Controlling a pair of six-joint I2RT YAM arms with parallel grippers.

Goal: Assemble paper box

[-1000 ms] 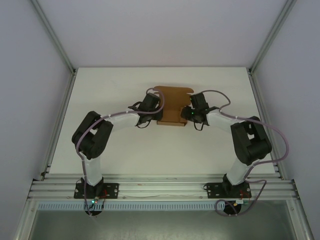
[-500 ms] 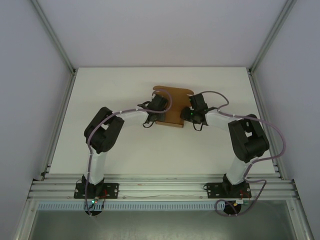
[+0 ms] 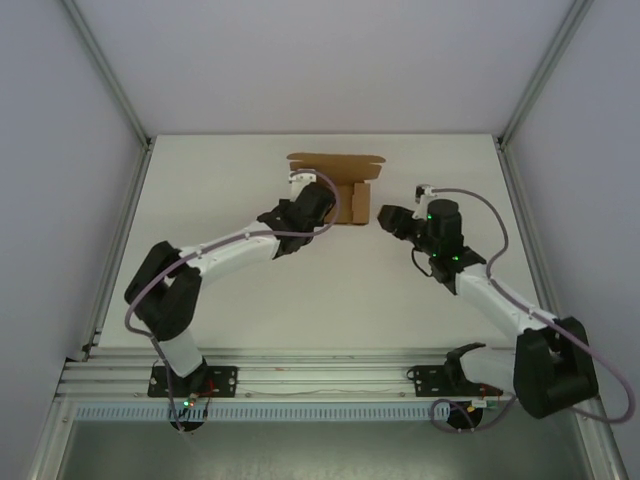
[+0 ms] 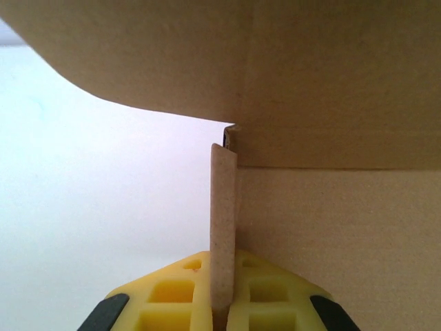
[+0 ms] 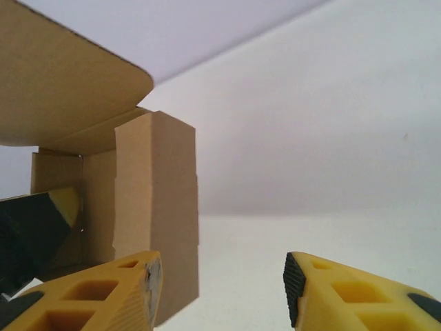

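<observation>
Left gripper [image 4: 222, 309] has just clamped the paper box [image 3: 352, 200] wall; right gripper [image 5: 222, 279], open, has withdrawn, so we now steady it with 1 arm.

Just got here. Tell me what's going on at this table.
A brown paper box is being put together at the far middle of the white table. The left gripper is clamped on one thin upright wall of the box. The right gripper is open and holds nothing, sitting just off the box's right side. The box is only partly folded, with a large flap not yet closed.
</observation>
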